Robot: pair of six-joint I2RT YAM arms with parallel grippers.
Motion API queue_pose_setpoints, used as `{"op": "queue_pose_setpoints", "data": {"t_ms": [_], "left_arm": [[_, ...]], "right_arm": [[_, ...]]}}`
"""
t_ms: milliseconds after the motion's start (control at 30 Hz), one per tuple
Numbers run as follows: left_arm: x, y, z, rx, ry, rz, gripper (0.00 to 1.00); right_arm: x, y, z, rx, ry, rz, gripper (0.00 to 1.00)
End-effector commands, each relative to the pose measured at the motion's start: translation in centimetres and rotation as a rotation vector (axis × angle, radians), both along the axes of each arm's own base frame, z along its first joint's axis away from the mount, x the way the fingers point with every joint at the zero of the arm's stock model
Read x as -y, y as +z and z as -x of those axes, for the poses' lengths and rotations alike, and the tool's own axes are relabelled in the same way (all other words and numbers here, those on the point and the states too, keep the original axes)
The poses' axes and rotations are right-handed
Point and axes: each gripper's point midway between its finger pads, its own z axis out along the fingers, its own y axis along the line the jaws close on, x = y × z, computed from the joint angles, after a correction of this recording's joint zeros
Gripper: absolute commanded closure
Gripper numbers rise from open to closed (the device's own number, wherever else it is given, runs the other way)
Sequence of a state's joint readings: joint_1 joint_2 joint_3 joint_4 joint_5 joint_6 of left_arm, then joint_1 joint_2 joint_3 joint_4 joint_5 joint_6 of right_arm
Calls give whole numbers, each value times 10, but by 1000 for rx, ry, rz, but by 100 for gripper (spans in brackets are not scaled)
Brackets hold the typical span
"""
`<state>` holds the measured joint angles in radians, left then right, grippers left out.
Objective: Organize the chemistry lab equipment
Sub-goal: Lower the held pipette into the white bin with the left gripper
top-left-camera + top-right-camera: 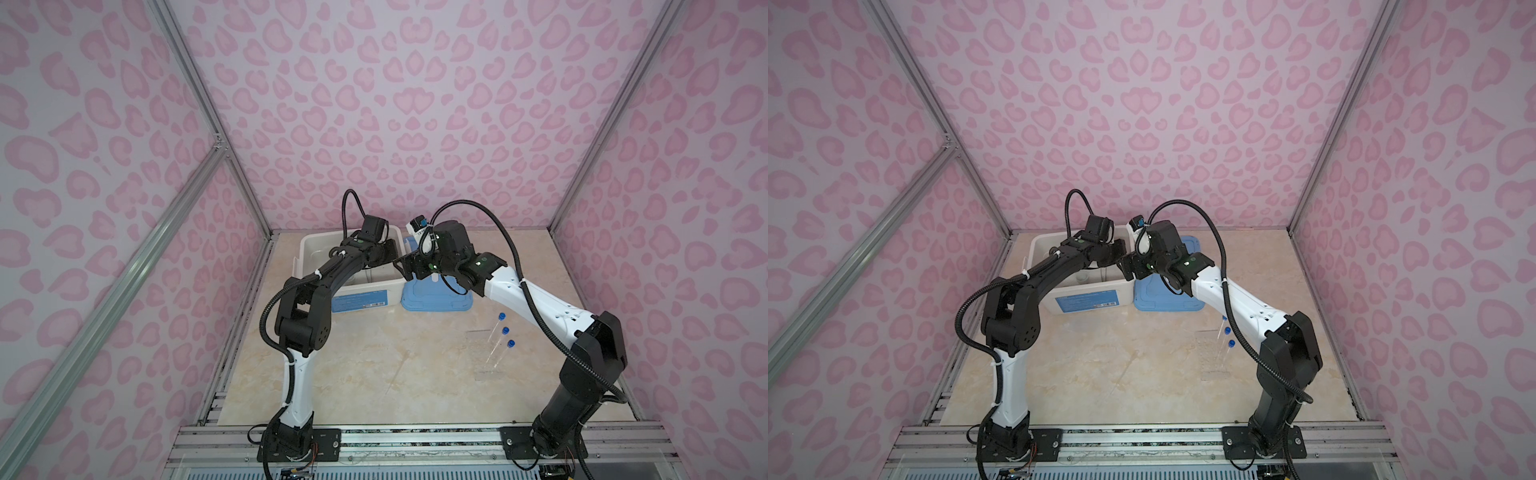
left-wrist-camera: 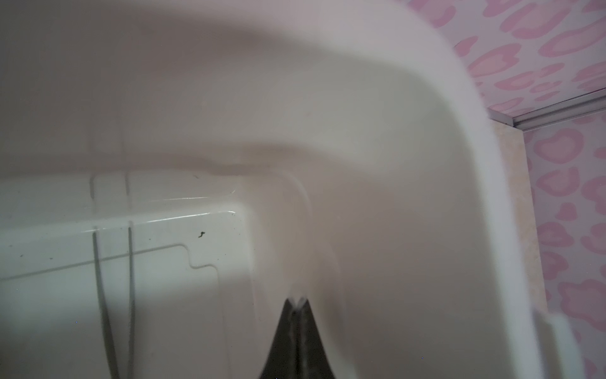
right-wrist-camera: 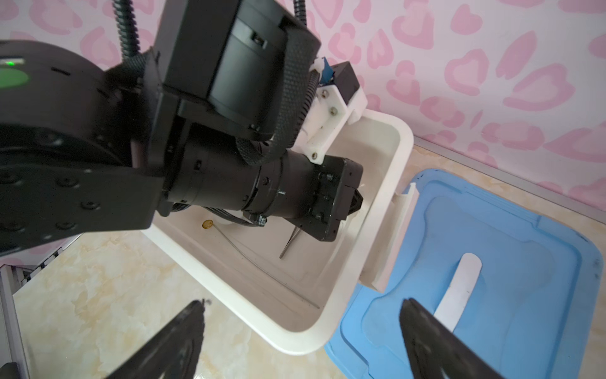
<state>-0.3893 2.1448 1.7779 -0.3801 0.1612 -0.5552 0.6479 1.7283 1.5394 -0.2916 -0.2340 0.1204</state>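
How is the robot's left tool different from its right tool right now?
The left tool is shut, its fingers pressed together; the right tool is open, fingers far apart. The left tool reaches down inside the white bin; the right tool hangs outside, over the bin's corner and the blue lid. Both are black, and neither visibly holds anything.
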Motion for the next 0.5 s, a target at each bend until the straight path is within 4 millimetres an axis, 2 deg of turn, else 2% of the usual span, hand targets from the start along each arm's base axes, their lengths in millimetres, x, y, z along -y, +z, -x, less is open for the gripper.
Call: {"op": "queue_pose_setpoints", "data": {"t_ms": [0,233,467], "left_arm": [[5,-6,-7,24,-7,18,97],[3,-33,-4,-12,3,9,97],[1,-47,-1,-29,3,-2,95]], "right_arm": [[1,-9,-2,-7,-5,31,7],[-1,-19,-3,-17,-10,60,7],[-4,-24,0,-14,-10,81,7]]}}
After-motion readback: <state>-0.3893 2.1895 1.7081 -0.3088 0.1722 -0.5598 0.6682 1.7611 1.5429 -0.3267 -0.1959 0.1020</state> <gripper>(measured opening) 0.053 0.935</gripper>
